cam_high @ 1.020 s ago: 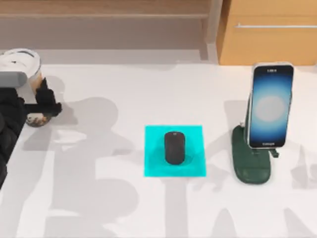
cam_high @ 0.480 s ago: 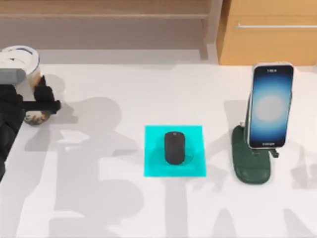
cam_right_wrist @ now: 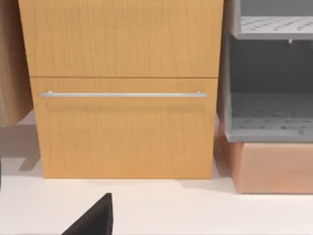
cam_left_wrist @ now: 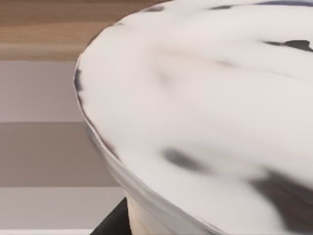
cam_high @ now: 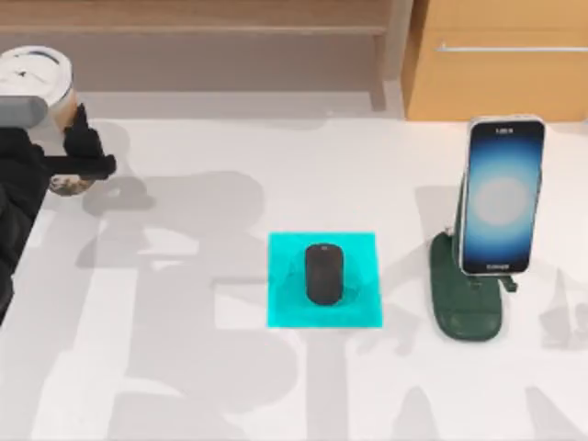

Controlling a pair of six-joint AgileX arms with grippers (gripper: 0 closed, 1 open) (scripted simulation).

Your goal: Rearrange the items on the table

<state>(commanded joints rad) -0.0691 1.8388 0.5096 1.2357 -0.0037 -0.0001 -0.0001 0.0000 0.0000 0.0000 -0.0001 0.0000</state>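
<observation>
Left gripper (cam_high: 81, 158) is clamping the clear white-lidded cup of milky brown drink (cam_high: 44, 103) at the far left edge of the broad plain white tabletop (cam_high: 184, 367), dark fingers pinching the cup's side below the lid. From the left wrist, the cup's white lid (cam_left_wrist: 210, 112) is looming very close. Small dark computer mouse (cam_high: 322, 274) is lying on a turquoise square mat (cam_high: 285, 308) near the table's centre. Tall slim smartphone with pale blue-white screen (cam_high: 502, 195) is standing upright on a dark green stand (cam_high: 467, 312) toward the right. Right wrist is facing a wooden drawer front (cam_right_wrist: 124, 122) with a metal handle; right gripper's state: cannot tell.
</observation>
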